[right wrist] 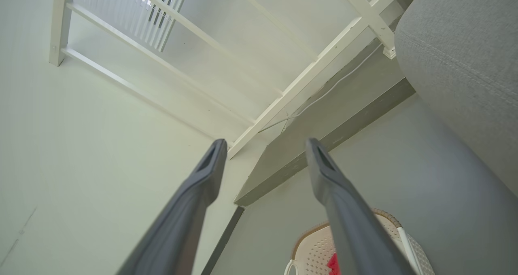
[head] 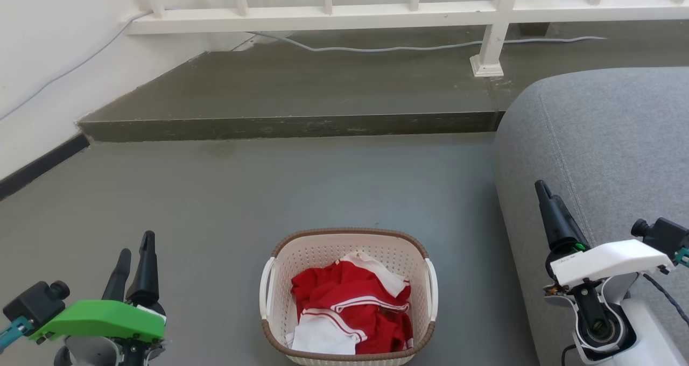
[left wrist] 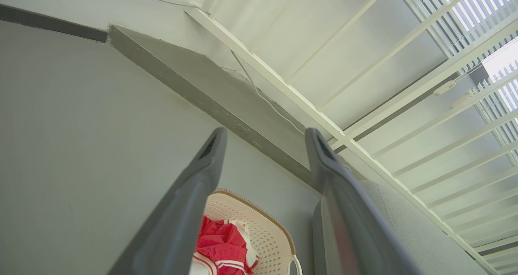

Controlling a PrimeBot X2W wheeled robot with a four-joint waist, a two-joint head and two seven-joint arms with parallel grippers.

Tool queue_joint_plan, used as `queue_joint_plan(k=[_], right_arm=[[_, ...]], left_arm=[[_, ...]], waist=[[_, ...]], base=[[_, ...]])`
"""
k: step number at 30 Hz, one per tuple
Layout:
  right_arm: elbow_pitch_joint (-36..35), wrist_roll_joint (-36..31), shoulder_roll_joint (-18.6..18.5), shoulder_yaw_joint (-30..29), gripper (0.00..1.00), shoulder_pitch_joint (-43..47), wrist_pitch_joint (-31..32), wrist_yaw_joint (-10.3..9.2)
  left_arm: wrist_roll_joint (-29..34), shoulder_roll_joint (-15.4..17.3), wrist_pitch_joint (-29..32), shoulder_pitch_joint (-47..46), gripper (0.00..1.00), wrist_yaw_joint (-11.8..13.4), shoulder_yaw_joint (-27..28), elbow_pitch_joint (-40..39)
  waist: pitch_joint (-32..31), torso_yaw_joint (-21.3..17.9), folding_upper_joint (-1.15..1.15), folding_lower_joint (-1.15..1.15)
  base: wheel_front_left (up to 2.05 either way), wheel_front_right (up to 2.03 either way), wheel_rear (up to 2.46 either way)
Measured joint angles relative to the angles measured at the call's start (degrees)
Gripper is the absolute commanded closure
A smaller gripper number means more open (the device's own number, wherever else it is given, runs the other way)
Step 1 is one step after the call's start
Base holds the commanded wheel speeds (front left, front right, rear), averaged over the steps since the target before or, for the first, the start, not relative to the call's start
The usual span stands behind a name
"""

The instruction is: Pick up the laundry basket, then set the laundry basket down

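The laundry basket (head: 317,258) stands on the grey floor at the bottom middle of the head view, cream and perforated, with a brown rim and a white handle on each side. Red and white clothes (head: 350,301) lie inside it. My left gripper (head: 135,247) hovers open to the basket's left, well apart from it. My right gripper (head: 542,191) is raised to the right, in front of the sofa, also apart from the basket. The left wrist view has the left gripper (left wrist: 265,135) open above the laundry basket (left wrist: 263,230). The right gripper (right wrist: 266,144) is open too, the laundry basket (right wrist: 315,250) low beside one finger.
A grey sofa (head: 603,140) fills the right side, close to the basket. Beyond the open floor rises a dark raised step (head: 290,124) carrying a white railing (head: 323,16) and a grey cable (head: 377,48). A white wall with a dark skirting (head: 37,164) runs along the left.
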Motion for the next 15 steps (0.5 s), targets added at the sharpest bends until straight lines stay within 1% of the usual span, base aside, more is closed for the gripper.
queue_joint_plan(k=[7, 15], right_arm=[[-0.3, -4.9, 0.2, 1.3, 0.0, -0.1, -1.1, -0.86], [-0.4, -10.6, 0.3, 2.7, 0.0, -0.2, -3.0, -0.96]], left_arm=[[5.3, -0.3, -1.3, 0.0, 0.0, 0.5, -0.7, -1.2], [11.6, -0.6, -2.9, -0.1, 0.0, 0.5, -1.0, -2.0]], waist=[[0.1, 0.0, 0.0, 0.0], [0.1, 0.0, 0.0, 0.0]], base=[[0.0, 0.0, 0.0], [0.0, 0.0, 0.0]])
